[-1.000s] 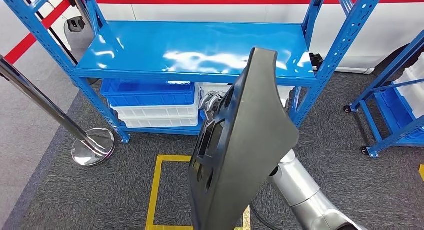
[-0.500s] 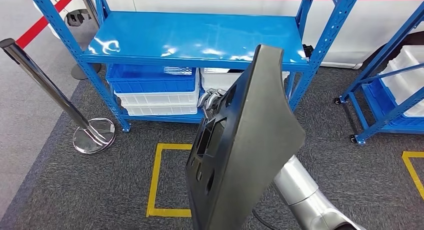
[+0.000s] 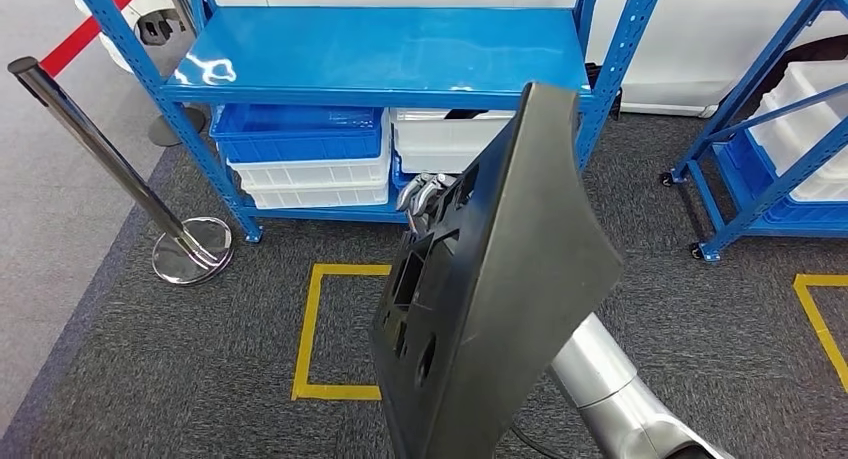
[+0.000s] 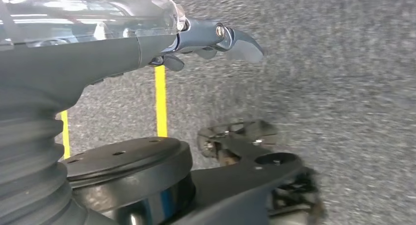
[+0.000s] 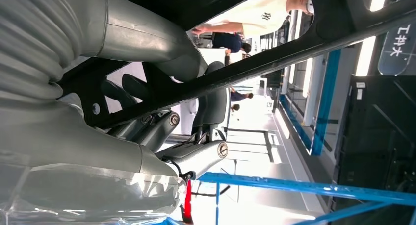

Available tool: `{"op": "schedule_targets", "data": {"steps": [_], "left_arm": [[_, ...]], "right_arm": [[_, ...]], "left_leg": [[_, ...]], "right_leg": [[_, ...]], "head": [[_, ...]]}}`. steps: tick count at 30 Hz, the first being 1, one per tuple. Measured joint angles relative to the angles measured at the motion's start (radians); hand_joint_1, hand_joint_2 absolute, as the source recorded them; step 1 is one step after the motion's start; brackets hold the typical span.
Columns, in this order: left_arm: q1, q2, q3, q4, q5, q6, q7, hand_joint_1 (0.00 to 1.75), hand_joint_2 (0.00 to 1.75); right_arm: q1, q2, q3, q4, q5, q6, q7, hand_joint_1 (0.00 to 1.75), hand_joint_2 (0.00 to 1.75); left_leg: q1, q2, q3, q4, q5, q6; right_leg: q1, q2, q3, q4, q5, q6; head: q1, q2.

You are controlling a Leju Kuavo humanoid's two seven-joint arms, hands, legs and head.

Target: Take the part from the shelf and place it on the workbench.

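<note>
The part [image 3: 490, 289] is held upright by the right hand [image 3: 428, 197] at frame centre. The shelf [image 3: 380, 49] has receded toward the upper edge, so carrying toward the table is judged underway. The left hand [image 4: 211, 41] hangs released.

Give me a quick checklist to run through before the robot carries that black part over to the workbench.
1. Part off the shelf: ok. The black part is clear of the blue shelf.
2. Grip: ok. The right hand holds the part's edge; fingers wrap a rib in the right wrist view.
3. Part's attitude: ok, upright and tilted, but it blocks much of the head view.
4. Left hand free: ok, it holds nothing and hangs over the carpet.
5. Workbench located: cannot tell.
6. Path: cannot tell. The stanchion stands off to the left.
</note>
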Motion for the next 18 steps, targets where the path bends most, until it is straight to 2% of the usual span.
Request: {"op": "schedule_targets", "data": {"steps": [1, 2, 3, 4, 6, 7, 8, 9, 11, 12, 13, 14, 15, 16, 17, 18], "left_arm": [[-0.001, 0.0, 0.0, 0.0, 0.0, 0.0, 0.0, 0.0, 1.75], [-0.003, 0.0, 0.0, 0.0, 0.0, 0.0, 0.0, 0.0, 1.75], [-0.003, 0.0, 0.0, 0.0, 0.0, 0.0, 0.0, 0.0, 1.75], [-0.004, 0.0, 0.0, 0.0, 0.0, 0.0, 0.0, 0.0, 1.75], [-0.003, 0.0, 0.0, 0.0, 0.0, 0.0, 0.0, 0.0, 1.75], [-0.004, 0.0, 0.0, 0.0, 0.0, 0.0, 0.0, 0.0, 1.75], [-0.004, 0.0, 0.0, 0.0, 0.0, 0.0, 0.0, 0.0, 1.75], [-0.005, 0.0, 0.0, 0.0, 0.0, 0.0, 0.0, 0.0, 1.75], [-0.004, -0.001, 0.0, 0.0, 0.0, 0.0, 0.0, 0.0, 1.75], [-0.003, -0.001, 0.0, 0.0, 0.0, 0.0, 0.0, 0.0, 1.75], [-0.003, -0.001, 0.0, 0.0, 0.0, 0.0, 0.0, 0.0, 1.75], [-0.003, -0.001, 0.0, 0.0, 0.0, 0.0, 0.0, 0.0, 1.75], [-0.003, -0.001, 0.0, 0.0, 0.0, 0.0, 0.0, 0.0, 1.75], [-0.003, -0.002, 0.0, 0.0, 0.0, 0.0, 0.0, 0.0, 1.75], [-0.003, -0.003, 0.0, 0.0, 0.0, 0.0, 0.0, 0.0, 1.75], [-0.003, -0.004, 0.0, 0.0, 0.0, 0.0, 0.0, 0.0, 1.75]], "right_arm": [[0.0, 0.0, 0.0, 0.0, 0.0, 0.0, 0.0, 1.75, 1.75], [-0.001, 0.0, 0.0, -0.001, 0.0, 0.0, 0.0, 1.75, 1.75], [-0.001, 0.0, 0.0, -0.002, 0.0, 0.0, 0.0, 1.75, 1.75], [-0.001, 0.001, 0.0, -0.002, 0.0, 0.0, 0.0, 1.75, 1.75], [-0.001, 0.001, 0.0, -0.002, 0.0, 0.0, 0.0, 1.75, 1.75], [-0.001, 0.001, 0.0, -0.002, 0.0, 0.0, 0.0, 1.75, 1.75], [-0.001, 0.001, -0.001, -0.002, 0.0, 0.0, 0.0, 1.75, 1.75], [-0.001, 0.001, -0.001, -0.001, 0.0, 0.0, 0.0, 1.75, 1.75], [0.0, 0.0, -0.001, -0.001, 0.0, 0.0, 0.0, 1.75, 1.75], [0.002, 0.0, -0.001, -0.001, 0.0, 0.0, 0.0, 1.75, 1.75], [0.003, 0.0, -0.001, 0.0, 0.0, 0.0, 0.0, 1.75, 1.75], [0.003, 0.0, -0.001, 0.0, 0.0, 0.0, 0.0, 1.75, 1.75], [0.003, 0.0, -0.001, 0.0, 0.0, 0.0, 0.0, 1.75, 1.75], [0.003, 0.0, -0.001, 0.0, 0.0, 0.0, 0.0, 1.75, 1.75], [0.002, 0.0, -0.001, 0.0, 0.0, 0.0, 0.0, 1.75, 1.75], [0.001, 0.0, -0.001, 0.0, 0.0, 0.0, 0.0, 1.75, 1.75]], "left_leg": [[-0.001, -0.002, 0.058, -0.073, 0.005, 0.004], [-0.003, -0.004, 0.111, -0.146, -0.003, 0.009], [-0.006, -0.006, 0.146, -0.2, -0.014, 0.015], [-0.01, -0.008, 0.162, -0.23, -0.023, 0.021], [-0.011, -0.007, 0.158, -0.248, -0.005, 0.035], [-0.01, -0.005, 0.153, -0.255, 0.006, 0.044], [-0.009, -0.002, 0.145, -0.261, 0.019, 0.053], [-0.008, 0.0, 0.135, -0.263, 0.033, 0.06], [-0.014, 0.002, 0.105, -0.26, 0.054, 0.069], [-0.017, 0.002, 0.09, -0.258, 0.063, 0.07], [-0.019, 0.002, 0.075, -0.253, 0.071, 0.07], [-0.021, 0.002, 0.061, -0.248, 0.078, 0.07], [-0.022, 0.002, 0.049, -0.242, 0.083, 0.069], [-0.023, 0.002, 0.038, -0.236, 0.087, 0.067], [-0.024, 0.002, 0.029, -0.23, 0.091, 0.064], [-0.024, 0.002, 0.023, -0.227, 0.096, 0.059]], "right_leg": [[0.0, 0.001, -0.011, 0.0, 0.011, 0.004], [0.0, 0.001, -0.018, -0.001, 0.022, 0.009], [0.0, 0.001, -0.021, -0.005, 0.033, 0.014], [-0.001, 0.0, -0.02, -0.011, 0.043, 0.021], [-0.002, 0.001, -0.018, -0.026, 0.061, 0.034], [-0.002, 0.001, -0.023, -0.022, 0.05, 0.038], [-0.001, 0.002, -0.033, 0.001, 0.019, 0.041], [-0.001, 0.002, -0.05, 0.049, -0.029, 0.041], [0.0, 0.002, -0.087, 0.188, -0.123, 0.042], [0.001, 0.002, -0.097, 0.244, -0.141, 0.043], [0.002, 0.002, -0.09, 0.27, -0.138, 0.042], [0.003, 0.002, -0.064, 0.256, -0.119, 0.04], [0.005, 0.002, -0.021, 0.207, -0.095, 0.035], [0.009, 0.002, 0.031, 0.137, -0.086, 0.027], [0.013, 0.001, 0.076, 0.068, -0.084, 0.02], [0.017, 0.001, 0.105, 0.02, -0.089, 0.015]], "head": [[0.0, 0.0], [0.0, 0.0], [0.0, 0.0], [0.0, 0.0], [0.0, 0.0], [0.0, 0.0], [0.0, 0.0], [0.0, 0.0], [0.0, 0.0], [0.0, 0.0], [0.0, 0.0], [0.0, 0.0], [0.0, 0.0], [0.0, 0.0], [0.0, 0.0], [0.0, 0.0]]}}
